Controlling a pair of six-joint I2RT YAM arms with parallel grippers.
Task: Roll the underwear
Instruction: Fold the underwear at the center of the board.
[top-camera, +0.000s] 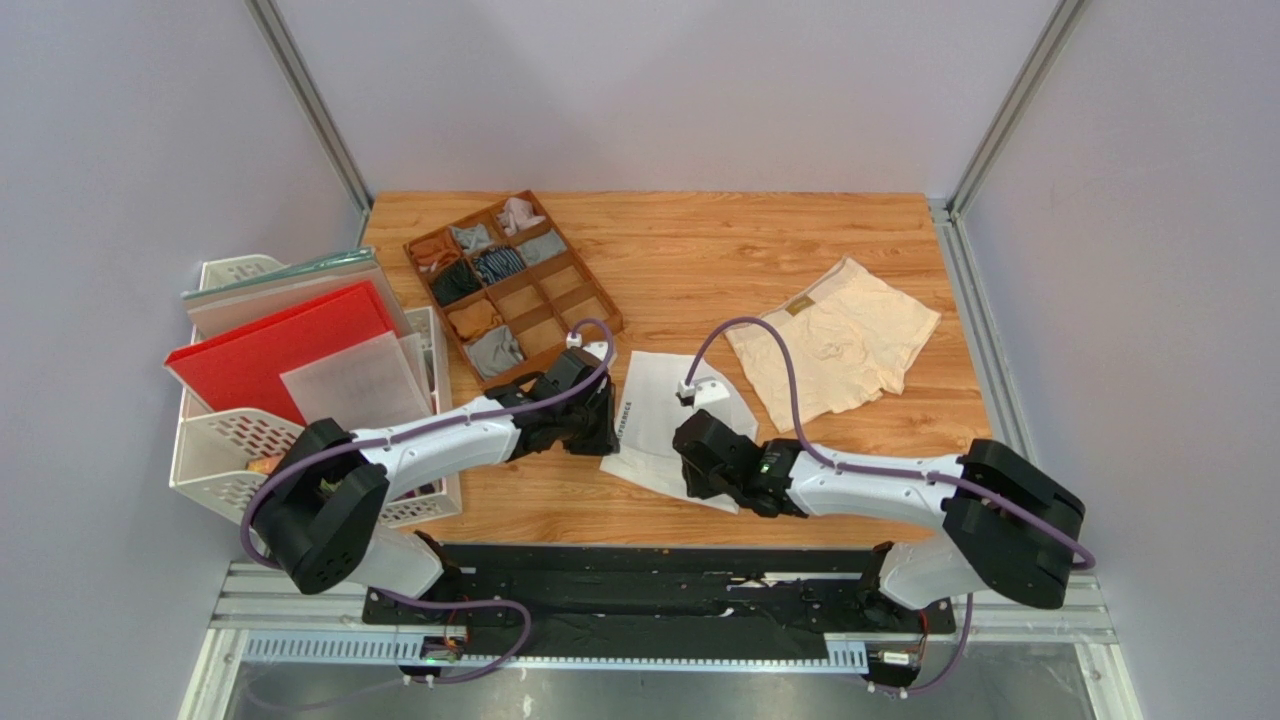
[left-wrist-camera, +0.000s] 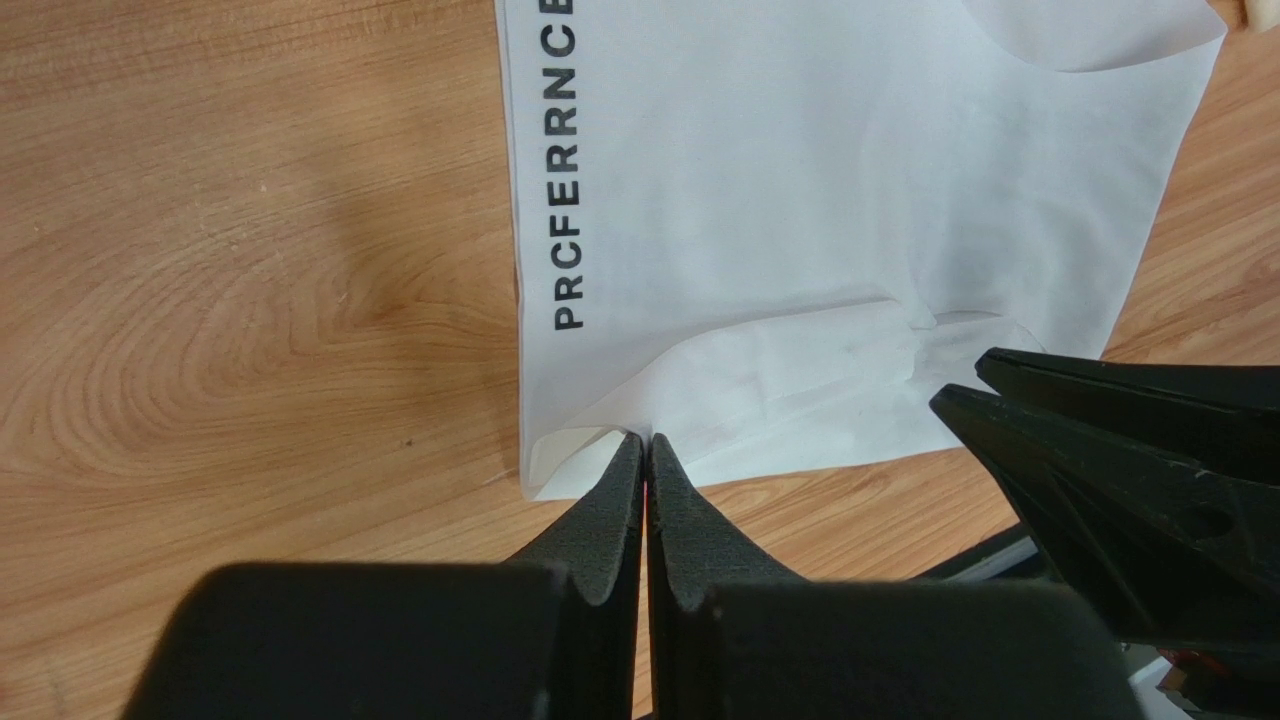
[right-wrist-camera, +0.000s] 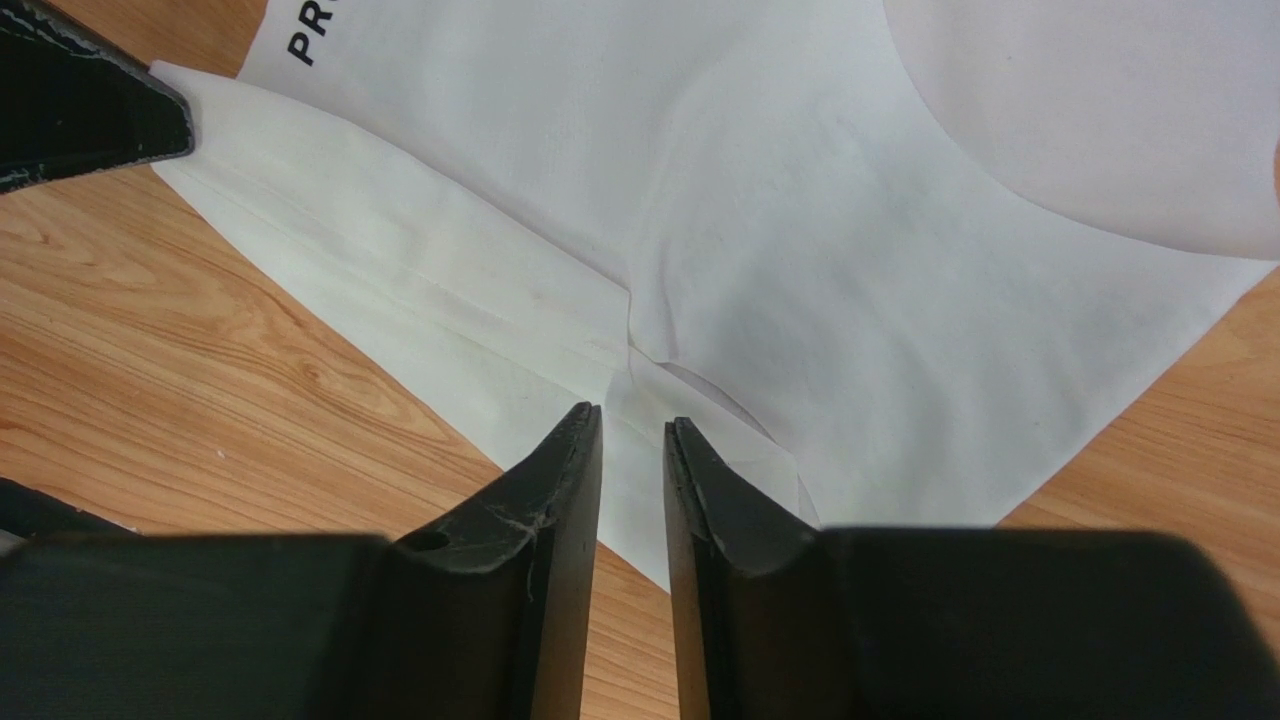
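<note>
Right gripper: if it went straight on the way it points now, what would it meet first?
The white briefs. The right gripper, jaws slightly apart, points at their folded near edge, which lies directly ahead. Depth is unclear in the wrist view, so it may already be touching the cloth.

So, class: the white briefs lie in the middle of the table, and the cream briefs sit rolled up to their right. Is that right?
No: the top external view shows the cream briefs spread flat, not rolled, to the right of the white briefs in the middle of the table.
</note>
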